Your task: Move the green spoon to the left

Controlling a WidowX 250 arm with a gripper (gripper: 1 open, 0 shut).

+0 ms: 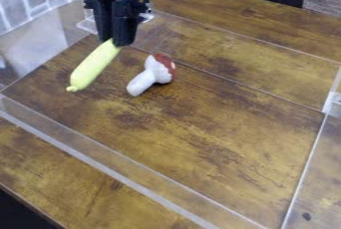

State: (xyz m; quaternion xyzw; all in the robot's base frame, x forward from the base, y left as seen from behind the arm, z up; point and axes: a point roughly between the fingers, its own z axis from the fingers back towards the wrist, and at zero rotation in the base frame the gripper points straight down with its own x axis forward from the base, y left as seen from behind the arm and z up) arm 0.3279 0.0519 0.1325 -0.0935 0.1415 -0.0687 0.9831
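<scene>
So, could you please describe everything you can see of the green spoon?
The green spoon shows as a long yellow-green handle of smooth, plastic-looking material. Its upper end is gripped by the dark end effector, so the bowl is hidden. It hangs tilted, its lower end pointing down-left close over the wooden table, left of and apart from the toy mushroom.

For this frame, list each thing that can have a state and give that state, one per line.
green spoon: gripped at its upper end by the tool, hanging tilted with its lower end down toward the left; whether that end touches the table I cannot tell.
tool: shut on the green spoon, pointing steeply down.
toy mushroom: lying on its side on the table, red cap up-right, clear of the spoon.
wooden table: bare around both items.
</scene>
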